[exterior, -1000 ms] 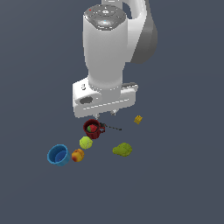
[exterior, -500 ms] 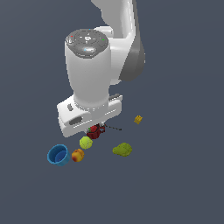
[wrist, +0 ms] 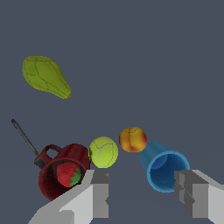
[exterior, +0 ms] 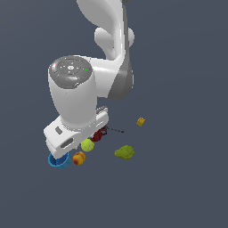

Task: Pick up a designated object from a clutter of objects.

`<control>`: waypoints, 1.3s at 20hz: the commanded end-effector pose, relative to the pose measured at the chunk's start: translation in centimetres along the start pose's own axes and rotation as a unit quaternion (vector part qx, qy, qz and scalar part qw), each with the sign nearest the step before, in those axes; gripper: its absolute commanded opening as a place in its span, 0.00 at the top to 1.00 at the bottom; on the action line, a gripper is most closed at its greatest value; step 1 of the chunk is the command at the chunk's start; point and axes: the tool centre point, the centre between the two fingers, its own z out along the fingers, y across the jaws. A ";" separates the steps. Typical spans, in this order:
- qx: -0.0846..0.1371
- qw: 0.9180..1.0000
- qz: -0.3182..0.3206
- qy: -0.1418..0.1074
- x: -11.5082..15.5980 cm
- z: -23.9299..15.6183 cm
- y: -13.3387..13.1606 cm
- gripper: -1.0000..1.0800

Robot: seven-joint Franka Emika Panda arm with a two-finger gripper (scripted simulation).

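The bright blue round cup point(wrist: 163, 171) shows in the wrist view, lying tilted with its mouth toward the camera. In the exterior view the blue cup point(exterior: 58, 161) peeks out from under the arm's hand. My gripper point(wrist: 145, 197) is open, above the clutter, with nothing between its fingers; one finger point(wrist: 99, 192) is in line with the yellow-green ball and mug, the other finger point(wrist: 192, 194) stands just beyond the cup. In the exterior view the fingers are mostly hidden behind the hand. The clutter holds a yellow-green ball point(wrist: 103, 152), an orange-red fruit point(wrist: 132, 139) and a dark red mug point(wrist: 64, 173).
A strawberry point(wrist: 68, 174) lies inside the red mug. A thin dark tool point(wrist: 24, 137) lies beside the mug. A green lumpy shape point(exterior: 125, 152) and a tiny yellow block point(exterior: 140, 121) sit apart on the exterior view's right. The floor is plain dark grey.
The arm's hand has swung toward the exterior view's left and lower, from over the red mug to over the blue cup. The objects have not moved.
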 end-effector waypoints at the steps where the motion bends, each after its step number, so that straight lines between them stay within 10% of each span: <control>1: -0.004 1.000 -0.030 -0.004 -0.2 1.0 1.2 0.38; 12: -0.019 0.987 -0.159 -0.025 -1.6 5.5 6.2 0.38; 26: -0.027 0.950 -0.308 -0.056 -4.1 11.4 11.2 0.38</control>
